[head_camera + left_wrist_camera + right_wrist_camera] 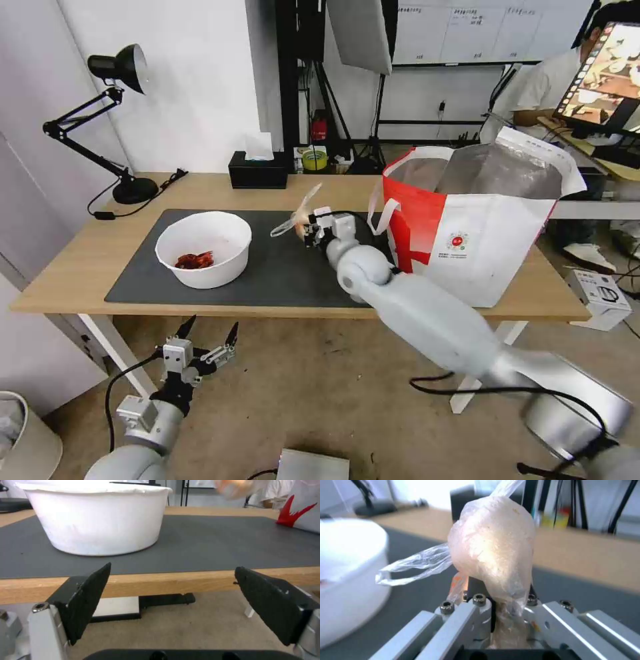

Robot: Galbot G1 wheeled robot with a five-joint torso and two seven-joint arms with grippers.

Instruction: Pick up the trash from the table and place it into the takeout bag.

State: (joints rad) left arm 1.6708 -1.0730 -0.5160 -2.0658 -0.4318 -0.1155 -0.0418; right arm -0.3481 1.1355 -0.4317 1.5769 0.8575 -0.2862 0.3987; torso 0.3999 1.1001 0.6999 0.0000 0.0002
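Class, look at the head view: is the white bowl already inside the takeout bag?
No. The white bowl sits on the dark mat of the table, well apart from the takeout bag.

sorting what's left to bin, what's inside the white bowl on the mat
The white bowl holds a small clump of red scraps on its floor. Its near wall hides the part of the floor closest to the robot, so anything lying there cannot be seen.

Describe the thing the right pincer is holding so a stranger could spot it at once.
Over the dark mat, between the white bowl and the takeout bag, the right pincer is shut on a knotted clear bag. Unlike its neighbours, it is see-through film around a beige lump.
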